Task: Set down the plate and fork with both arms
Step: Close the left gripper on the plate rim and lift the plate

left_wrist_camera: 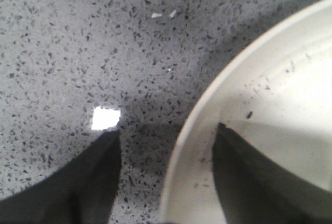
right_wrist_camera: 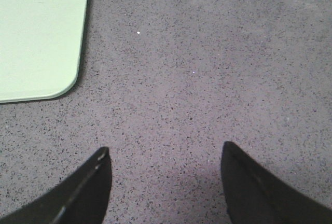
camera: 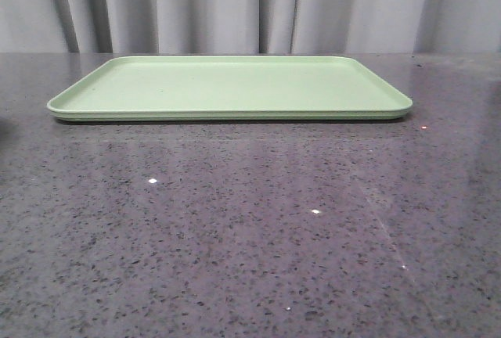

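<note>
1. Tray: flat, light green, lying bare across the upper half of the front view on the speckled grey worktop. Nothing rests on it, so by these pictures neither item has yet been placed.
2. Plate: pale cream, filling the right side of the left wrist view. It lies on the worktop, outside the front view.
3. Left gripper: fingers spread, straddling the plate rim, one finger over bare worktop at lower left and the other over the plate's inner surface at lower right. Whether either finger touches the rim cannot be told; the grasp appears about to begin.
4. Right gripper: fingers spread over bare worktop and holding nothing. The tray's rounded corner sits in the upper left of that view, well apart from the fingers.
5. Fork: in none of the three views; its place cannot be told.
6. Remaining work, as judged: pinch the plate, carry it to the tray, then find and place the fork.
7. Room: the tray's low raised rim is the only edge to clear; the worktop before it is open.
</note>
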Available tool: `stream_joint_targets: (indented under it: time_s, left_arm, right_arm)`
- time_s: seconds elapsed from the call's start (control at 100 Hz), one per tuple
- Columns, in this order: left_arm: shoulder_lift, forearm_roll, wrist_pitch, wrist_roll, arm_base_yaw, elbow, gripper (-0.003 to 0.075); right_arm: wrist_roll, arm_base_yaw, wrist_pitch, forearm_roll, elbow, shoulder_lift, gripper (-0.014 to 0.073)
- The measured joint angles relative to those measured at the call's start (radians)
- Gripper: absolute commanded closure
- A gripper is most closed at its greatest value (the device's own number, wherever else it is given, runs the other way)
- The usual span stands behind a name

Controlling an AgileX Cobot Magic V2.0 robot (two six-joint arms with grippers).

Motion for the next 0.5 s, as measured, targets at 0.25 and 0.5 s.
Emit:
stream_joint_targets:
  time_s: [0.25,0.5]
  left_arm:
    - [0.001,-0.007,-0.005,0.000,0.000,-0.006,0.0701]
    - [-0.001,-0.048,-0.005,0.000,0.004,-0.010,0.0741]
  right_arm:
    - [0.000,0.000,-0.002,0.000,0.000,0.000,0.0125]
    - [0.000,0.000,-0.002,0.000,0.000,0.000,0.0125]
